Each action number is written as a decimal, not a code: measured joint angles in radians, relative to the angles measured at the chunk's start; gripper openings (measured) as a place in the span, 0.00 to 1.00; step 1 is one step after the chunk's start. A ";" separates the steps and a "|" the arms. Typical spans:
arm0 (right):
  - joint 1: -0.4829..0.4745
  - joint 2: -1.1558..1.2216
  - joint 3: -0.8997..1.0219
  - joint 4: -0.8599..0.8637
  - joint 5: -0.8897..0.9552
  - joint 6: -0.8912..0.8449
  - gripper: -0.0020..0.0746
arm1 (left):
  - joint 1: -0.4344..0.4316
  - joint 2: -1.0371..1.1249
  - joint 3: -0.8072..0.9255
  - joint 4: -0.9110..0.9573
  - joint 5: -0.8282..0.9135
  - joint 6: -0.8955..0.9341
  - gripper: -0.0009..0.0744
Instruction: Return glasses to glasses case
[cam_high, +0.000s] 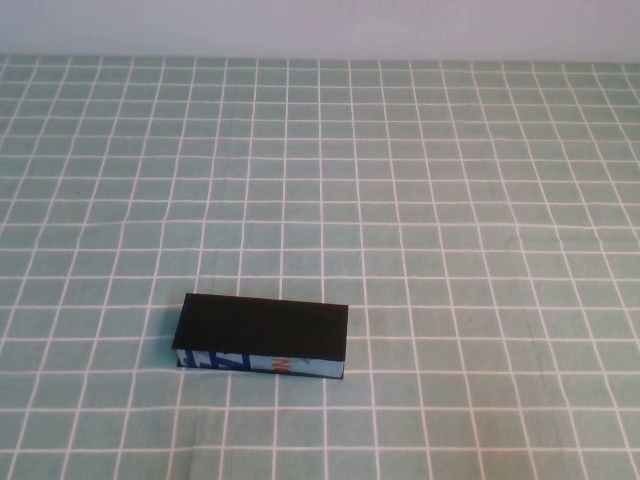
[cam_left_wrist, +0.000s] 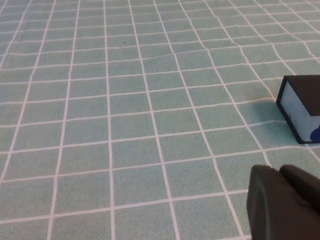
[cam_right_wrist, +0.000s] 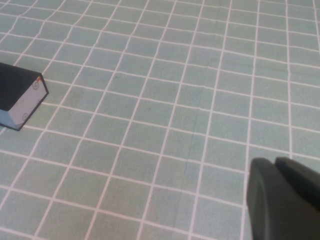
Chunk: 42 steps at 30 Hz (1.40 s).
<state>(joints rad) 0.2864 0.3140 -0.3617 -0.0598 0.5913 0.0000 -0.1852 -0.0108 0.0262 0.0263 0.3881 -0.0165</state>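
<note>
Closed case (cam_high: 265, 326) on the green checked cloth (cam_high: 450, 200), near side, a little left of centre, flat lid on top, printed front facing the near edge; no glasses on show. Left gripper (cam_left_wrist: 285, 202) low over bare cloth left of the case, apart from it; closed and empty. Right gripper (cam_right_wrist: 282, 200) over bare cloth well right of the case; likewise closed and empty.

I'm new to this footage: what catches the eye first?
A black box, the glasses case, sits shut near the front of the green checked tablecloth, its printed side facing the robot. No glasses show. The left pincer and right pincer hang low, apart from it.
</note>
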 joint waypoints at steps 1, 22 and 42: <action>0.000 0.000 0.000 0.000 0.000 0.000 0.01 | 0.000 0.000 0.000 0.000 0.000 0.000 0.01; -0.018 -0.073 0.000 0.000 0.002 0.000 0.01 | 0.002 0.000 0.000 0.000 0.000 0.000 0.01; -0.257 -0.321 0.383 0.044 -0.242 0.000 0.01 | 0.002 -0.002 0.000 0.000 0.002 0.000 0.01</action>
<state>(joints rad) 0.0290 -0.0070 0.0211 -0.0162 0.3494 0.0000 -0.1836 -0.0125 0.0262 0.0263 0.3896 -0.0165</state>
